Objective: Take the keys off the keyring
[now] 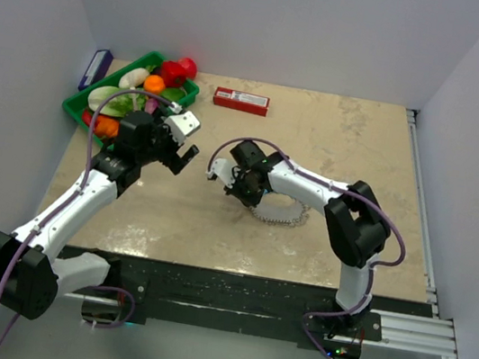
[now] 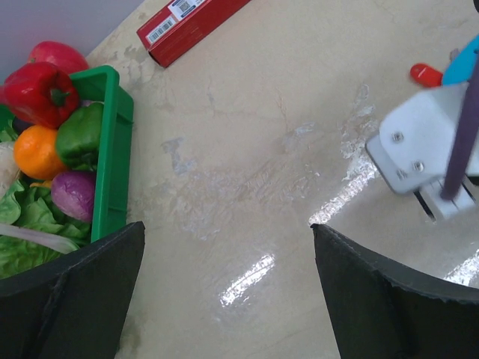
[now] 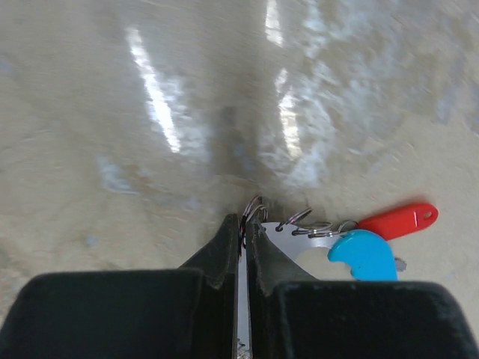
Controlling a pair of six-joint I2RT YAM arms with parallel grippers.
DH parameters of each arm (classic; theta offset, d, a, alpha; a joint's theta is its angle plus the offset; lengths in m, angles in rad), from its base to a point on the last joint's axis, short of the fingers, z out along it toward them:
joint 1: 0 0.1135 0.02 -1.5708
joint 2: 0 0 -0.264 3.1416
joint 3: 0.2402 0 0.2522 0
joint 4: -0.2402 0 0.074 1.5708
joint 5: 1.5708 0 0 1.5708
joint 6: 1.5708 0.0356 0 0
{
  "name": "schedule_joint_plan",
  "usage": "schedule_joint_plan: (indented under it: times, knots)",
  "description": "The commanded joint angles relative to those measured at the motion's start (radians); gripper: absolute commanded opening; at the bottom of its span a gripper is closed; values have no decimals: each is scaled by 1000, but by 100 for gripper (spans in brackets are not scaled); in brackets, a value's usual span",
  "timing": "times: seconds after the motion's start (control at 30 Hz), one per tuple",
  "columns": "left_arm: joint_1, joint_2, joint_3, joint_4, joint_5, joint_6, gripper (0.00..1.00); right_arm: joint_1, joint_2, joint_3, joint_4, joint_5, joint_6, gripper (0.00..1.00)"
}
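Keys (image 1: 281, 217) are seen as a jagged silvery fringe strung along the keyring (image 1: 293, 214), which lies flat on the bench (image 1: 346, 142) a little right of centre, under and just near of the right end effector (image 3: 243, 224). In the right wrist view its two dark fingers are pressed together on the keyring, with a small silvery wire loop (image 3: 252, 209) pinched at their tips. Just right of the fingers, further wire loops are lined up, followed by the red-tagged key (image 3: 397, 221) and, touching it on the near side, the bright blue curved section (image 3: 363, 254). How many separate keys are strung there cannot be told.

The left end effector (image 1: 183, 158) is held above the bench to the left of the keyring, well apart from it, with its fingers spread wide and nothing between them. In the left wrist view only bare, glossy bench is shown between the two fingers, while the white body of the right arm's wrist (image 2: 423, 149) is seen at the right edge, with the red tag and a sliver of blue beyond it.

At the far left a green tray (image 1: 76, 104) is filled with toy produce, including a red pepper (image 2: 41, 90) and an orange (image 2: 34, 153). A long red box (image 1: 240, 100) lies flat at the far edge, just right of the tray.
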Motion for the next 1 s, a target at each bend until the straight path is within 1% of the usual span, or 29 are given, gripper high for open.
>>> schedule_joint_plan:
  times: [0.0,0.07,0.13,0.17,0.23,0.27,0.33,0.37,0.43,0.47,0.53,0.57,0.63,0.73,0.8,0.97]
  knots:
    - [-5,-12,-7,54,-20,14,99,16,-107,-17,-25,-38,-39,0]
    - [-5,-4,-7,54,-20,19,100,10,-134,-75,-11,11,-59,0]
    - [-5,5,-2,57,-17,20,100,-16,-162,-126,-10,12,-62,0]
    - [-5,14,4,55,-16,20,99,-30,-165,-138,-13,8,-64,1]
    - [-5,25,13,55,-8,17,99,-73,-171,-175,-17,-9,-73,6]
    - [-5,32,21,57,-5,16,100,-85,-174,-189,-17,-11,-82,13]
    - [-5,39,25,58,4,8,99,-108,-177,-223,-19,-17,-96,20]
    - [-5,42,31,58,6,5,99,-112,-182,-233,-17,-15,-102,26]
    - [-5,45,33,58,11,3,99,-115,-188,-256,-8,-11,-105,30]
    - [-5,45,33,57,11,3,99,-113,-194,-258,-7,-9,-108,38]
    - [-5,43,35,52,9,6,99,-113,-202,-255,-13,-9,-113,47]
    - [-5,45,38,49,7,9,100,-115,-205,-252,-16,-9,-119,55]
    - [-5,43,38,43,3,16,99,-116,-233,-232,-14,-18,-122,63]
    - [-5,40,35,40,-2,23,99,-118,-265,-182,-20,-51,-123,67]
    - [-5,40,33,38,-3,25,99,-116,-266,-159,-16,-52,-123,68]
    - [-5,40,25,45,-5,25,99,-119,-216,-114,39,15,-140,70]
